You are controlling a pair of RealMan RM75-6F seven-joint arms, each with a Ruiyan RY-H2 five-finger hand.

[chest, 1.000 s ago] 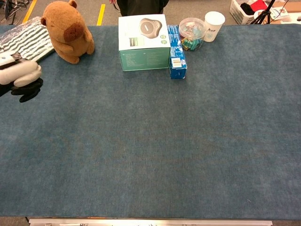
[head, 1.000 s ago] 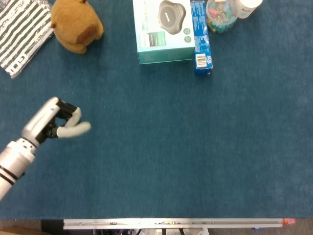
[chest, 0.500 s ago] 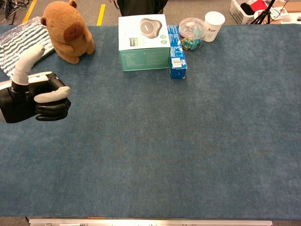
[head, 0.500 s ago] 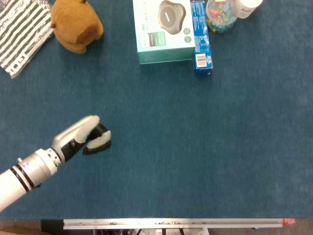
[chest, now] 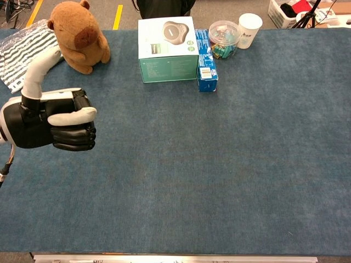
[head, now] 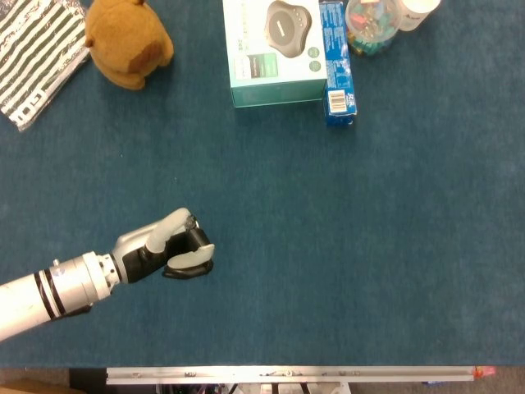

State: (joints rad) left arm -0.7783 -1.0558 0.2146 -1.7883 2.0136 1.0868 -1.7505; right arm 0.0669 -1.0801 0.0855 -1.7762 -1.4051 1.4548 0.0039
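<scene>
Far upper left lies a striped black-and-white cloth (chest: 24, 49), then a brown plush capybara (chest: 78, 36). Below it the left robot hand (chest: 57, 126) hovers curled, holding nothing; it should uncurl before reaching the toy. Top centre: a teal box (chest: 167, 49).

Left hand (head: 174, 249) over the table (head: 344, 246), well before the plush toy (head: 127, 41). Box (head: 275, 51) far behind, carton (head: 336, 61) touching its right side.

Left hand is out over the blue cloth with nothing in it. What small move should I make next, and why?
Probably uncurl the fingers first. The left hand hangs over bare blue table cloth with fingers curled in on nothing, so it cannot take anything as it is. The brown plush toy sits nearest, beyond it.
</scene>
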